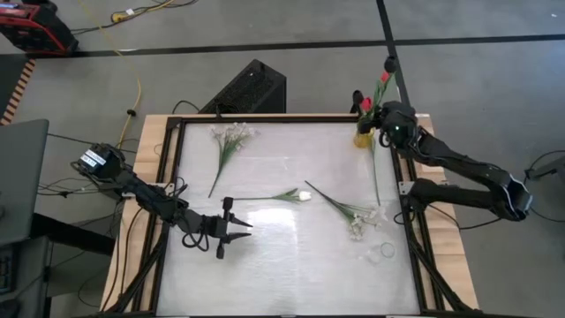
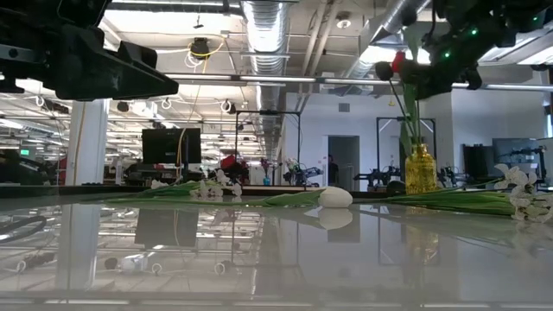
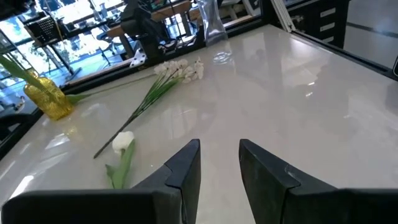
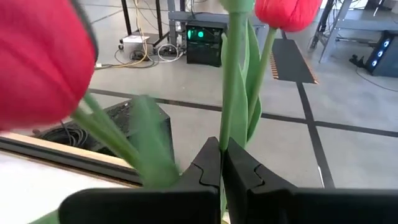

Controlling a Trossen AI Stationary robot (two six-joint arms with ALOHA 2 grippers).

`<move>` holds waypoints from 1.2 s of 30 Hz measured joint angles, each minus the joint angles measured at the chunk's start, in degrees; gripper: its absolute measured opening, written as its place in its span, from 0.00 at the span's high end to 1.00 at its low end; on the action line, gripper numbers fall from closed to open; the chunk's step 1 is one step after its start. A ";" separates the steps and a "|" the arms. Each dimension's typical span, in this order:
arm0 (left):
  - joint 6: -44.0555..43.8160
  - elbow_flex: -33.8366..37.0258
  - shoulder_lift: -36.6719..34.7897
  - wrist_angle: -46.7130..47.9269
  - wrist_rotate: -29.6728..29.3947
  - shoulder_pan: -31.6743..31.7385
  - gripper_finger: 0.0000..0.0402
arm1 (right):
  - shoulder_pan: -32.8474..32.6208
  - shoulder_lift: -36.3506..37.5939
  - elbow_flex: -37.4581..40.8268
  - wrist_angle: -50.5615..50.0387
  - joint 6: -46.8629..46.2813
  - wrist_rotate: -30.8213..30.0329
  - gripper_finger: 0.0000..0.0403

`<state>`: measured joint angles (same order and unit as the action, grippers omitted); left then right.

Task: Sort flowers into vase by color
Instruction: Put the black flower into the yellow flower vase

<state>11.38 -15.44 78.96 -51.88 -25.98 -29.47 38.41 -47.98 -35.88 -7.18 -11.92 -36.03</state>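
My right gripper (image 1: 381, 122) is at the table's far right corner, above the yellow vase (image 1: 363, 138), shut on a tulip stem. Red tulip heads (image 1: 365, 104) stand over the vase; in the right wrist view one red head (image 4: 286, 11) is beyond the fingers and another (image 4: 37, 62) is close by. My left gripper (image 1: 245, 230) hovers open near the table's left near side, touching nothing. On the table lie a white tulip (image 1: 297, 195), a white blossom sprig (image 1: 232, 134) at the far left, another sprig (image 1: 357, 217) at the right, and a long green stem (image 1: 375, 172). My right gripper (image 4: 222, 149) pinches a green tulip stem (image 4: 231, 124) between its two fingers, below the red head. The fingers lie across the stem and come level from the table's right side. The stem stands upright and runs down toward the yellow vase (image 2: 421, 168).
A clear glass vase (image 1: 381, 250) is near the table's right near corner. A raised frame (image 1: 265, 117) borders the table. A black box (image 1: 252, 88) sits on the floor beyond the far edge. Bare tabletop lies in front of my left gripper (image 3: 219, 149).
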 joint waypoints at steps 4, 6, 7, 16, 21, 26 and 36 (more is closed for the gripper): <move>0.00 0.00 0.00 0.02 0.00 0.00 0.75 | 0.02 0.11 0.00 0.13 0.39 -0.09 0.93; 0.00 0.00 0.00 0.01 0.02 0.00 0.75 | 0.02 0.12 0.00 0.19 0.39 -0.11 0.93; -0.02 0.00 0.00 0.02 0.02 0.00 0.75 | 0.00 -0.05 0.00 0.20 0.39 -0.17 0.93; -0.50 0.00 0.00 -0.02 0.09 0.00 0.75 | 0.94 -4.05 0.00 -0.26 0.37 -0.24 0.91; -0.76 0.00 0.00 -0.02 0.17 0.00 0.75 | 1.91 -7.04 0.00 -0.38 -2.31 -0.05 0.85; -1.07 0.00 0.00 -0.02 0.17 0.00 0.75 | 2.25 -6.43 0.00 -3.70 -3.35 0.11 0.76; -0.66 0.00 0.00 -0.04 0.17 0.00 0.75 | 2.24 1.08 0.00 -16.67 -6.71 1.32 0.49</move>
<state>10.71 -15.44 78.96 -51.92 -25.80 -29.47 40.65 -46.90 -35.88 -23.86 -18.63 -34.72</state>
